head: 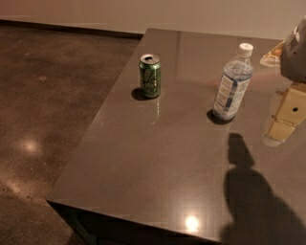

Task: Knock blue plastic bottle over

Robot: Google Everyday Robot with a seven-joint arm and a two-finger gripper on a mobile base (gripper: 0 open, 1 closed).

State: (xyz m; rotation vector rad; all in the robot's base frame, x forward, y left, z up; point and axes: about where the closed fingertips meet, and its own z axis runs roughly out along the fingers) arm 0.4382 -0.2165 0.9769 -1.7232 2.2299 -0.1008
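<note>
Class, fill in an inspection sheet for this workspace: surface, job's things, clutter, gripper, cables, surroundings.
Surface: dark, glossy table.
Job's things: blue plastic bottle upright, white cap on.
Clutter: green drink can upright, left of the bottle, apart from it.
Gripper: gripper at the right edge, beside the bottle, not touching it.
Cables: nothing seen.
Surroundings: brown floor to the left, pale wall behind.

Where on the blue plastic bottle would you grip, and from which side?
Probably around the labelled middle of the blue plastic bottle, coming from the right, where the gripper hangs beside it. It stands upright, its body round and slim; the green can stands left.
</note>
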